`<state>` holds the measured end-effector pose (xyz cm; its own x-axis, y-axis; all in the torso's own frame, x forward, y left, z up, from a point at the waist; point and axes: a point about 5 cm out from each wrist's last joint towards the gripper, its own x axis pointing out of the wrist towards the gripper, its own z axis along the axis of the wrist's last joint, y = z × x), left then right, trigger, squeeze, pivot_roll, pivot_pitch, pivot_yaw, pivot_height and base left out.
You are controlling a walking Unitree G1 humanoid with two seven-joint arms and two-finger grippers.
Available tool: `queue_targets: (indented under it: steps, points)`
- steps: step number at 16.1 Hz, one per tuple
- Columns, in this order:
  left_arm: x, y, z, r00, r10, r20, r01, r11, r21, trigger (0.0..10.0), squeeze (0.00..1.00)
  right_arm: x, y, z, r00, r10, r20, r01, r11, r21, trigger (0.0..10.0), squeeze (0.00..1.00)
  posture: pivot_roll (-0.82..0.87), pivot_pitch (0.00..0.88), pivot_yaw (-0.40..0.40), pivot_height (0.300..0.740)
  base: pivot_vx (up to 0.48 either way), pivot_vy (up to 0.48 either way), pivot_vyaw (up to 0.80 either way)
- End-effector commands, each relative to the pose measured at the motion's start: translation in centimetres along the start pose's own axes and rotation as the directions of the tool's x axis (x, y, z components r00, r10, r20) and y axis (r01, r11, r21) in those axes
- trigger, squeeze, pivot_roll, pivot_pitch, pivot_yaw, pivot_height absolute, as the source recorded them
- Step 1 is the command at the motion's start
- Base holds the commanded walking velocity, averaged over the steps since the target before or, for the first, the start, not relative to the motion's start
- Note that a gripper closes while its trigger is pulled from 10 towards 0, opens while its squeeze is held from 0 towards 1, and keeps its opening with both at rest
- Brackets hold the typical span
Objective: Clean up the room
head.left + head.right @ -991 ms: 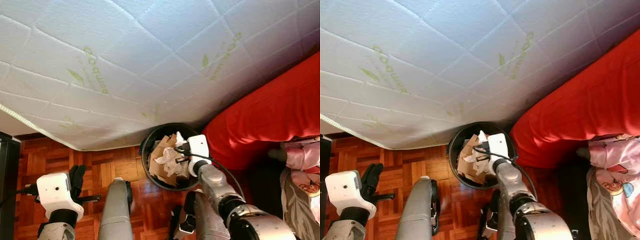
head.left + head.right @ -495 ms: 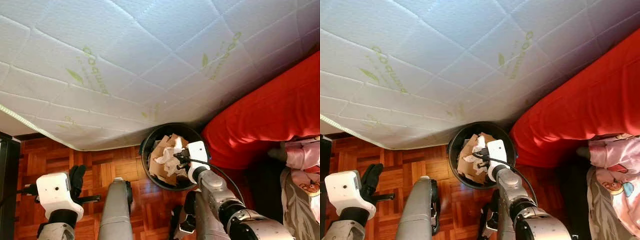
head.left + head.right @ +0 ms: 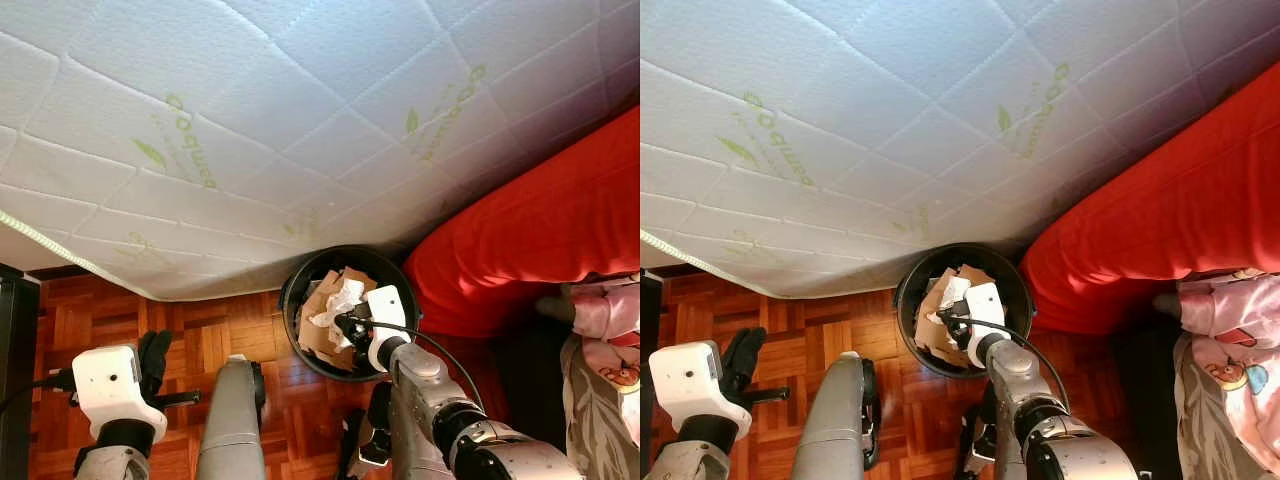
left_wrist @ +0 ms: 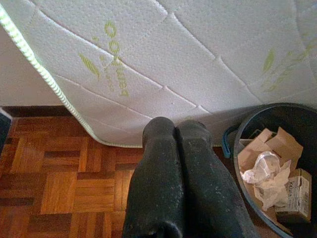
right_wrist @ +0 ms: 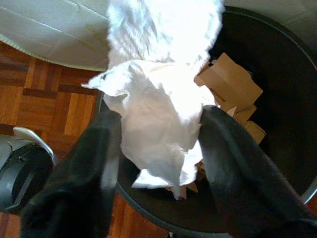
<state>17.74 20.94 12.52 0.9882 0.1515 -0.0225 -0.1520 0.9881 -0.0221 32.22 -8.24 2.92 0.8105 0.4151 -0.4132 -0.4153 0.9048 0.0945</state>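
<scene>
Now the right gripper is hovering over the middle of the black trash bin, its two black fingers spread apart on either side of a crumpled white paper, holding it between them. That paper is held up above the torn cardboard pieces filling the bin. The bin is sitting on the wooden parquet floor, tucked against the edge of the white quilted mattress, with a red blanket just to its right. Over on the left, the left gripper is hanging idle above the floor, its fingers pressed together and holding nothing, near the mattress edge.
</scene>
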Motion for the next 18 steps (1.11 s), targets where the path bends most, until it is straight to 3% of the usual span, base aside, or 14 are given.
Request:
queue_targets:
  steps: [1,10,13,14,15,18]
  points:
    - [-0.7,0.1,-0.4,0.999,0.006,-0.033,-0.006,1.000,-0.004,10.0,0.00,-0.4,0.3,-2.0,0.998,0.010,-0.069,-0.008,1.000,0.018,10.0,1.00,0.36,0.507,-0.104,0.641,0.000,0.000,0.00]
    - [-0.7,0.0,-0.4,0.999,0.003,-0.035,-0.003,1.000,-0.003,10.0,0.00,-0.4,0.6,-2.3,0.993,0.023,-0.115,-0.035,0.994,-0.101,10.0,1.00,0.36,0.513,-0.102,0.641,0.000,0.000,0.00]
    - [-0.8,0.0,-0.4,0.999,0.004,-0.036,-0.004,1.000,-0.003,10.0,0.00,-0.5,0.5,-2.9,0.981,0.001,-0.192,-0.050,0.966,-0.254,10.0,1.00,0.36,0.519,-0.102,0.641,0.000,0.000,0.00]
    - [-0.8,0.0,-0.4,0.999,0.004,-0.037,-0.004,1.000,-0.003,10.0,0.00,-0.8,0.5,-3.7,0.969,-0.005,-0.247,-0.079,0.940,-0.331,10.0,1.00,0.36,0.519,-0.102,0.641,0.000,0.000,0.00]
    - [-0.8,0.0,-0.4,0.999,0.004,-0.037,-0.004,1.000,-0.003,10.0,0.00,-0.9,0.5,-4.3,0.961,-0.007,-0.277,-0.095,0.931,-0.352,10.0,1.00,0.36,0.520,-0.102,0.641,0.000,0.000,0.00]
    - [-0.9,0.0,-0.5,0.999,0.004,-0.039,-0.005,1.000,-0.005,10.0,0.00,-1.0,1.0,-4.7,0.959,0.014,-0.283,-0.109,0.940,-0.323,10.0,1.00,0.36,0.521,-0.103,0.641,0.000,0.000,0.00]
